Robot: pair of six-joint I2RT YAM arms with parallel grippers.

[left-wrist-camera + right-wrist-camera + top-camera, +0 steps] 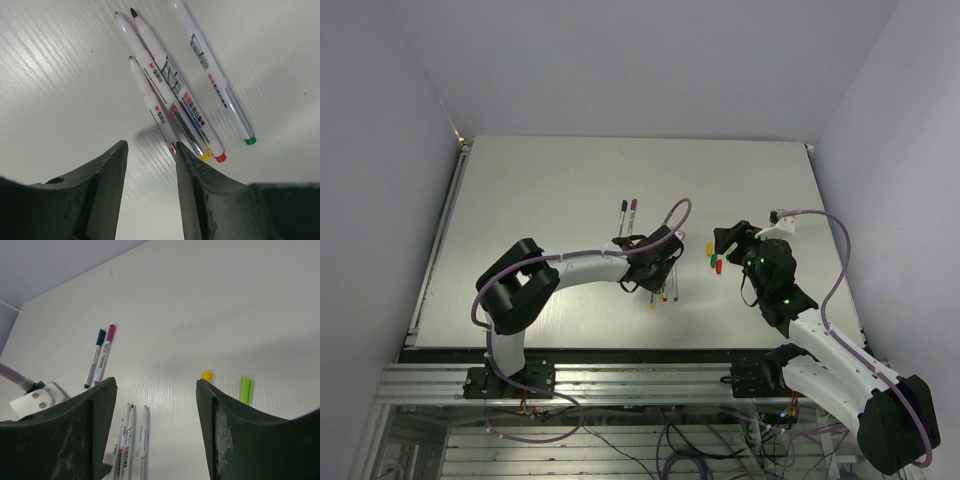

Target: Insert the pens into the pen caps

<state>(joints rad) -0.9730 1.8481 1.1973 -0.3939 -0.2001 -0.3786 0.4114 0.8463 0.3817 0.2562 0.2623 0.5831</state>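
Several uncapped white pens lie side by side on the table, with green, red and yellow ends. My left gripper is open and empty just above them; one pen runs under its right finger. They also show in the top view below the left gripper. Yellow and green caps lie loose ahead of my right gripper, which is open and empty. In the top view the caps sit just left of the right gripper.
Two capped pens, one blue and one magenta, lie together farther back on the white table. Purple-grey walls stand on the left, right and back. The left arm's cable loops above the pens.
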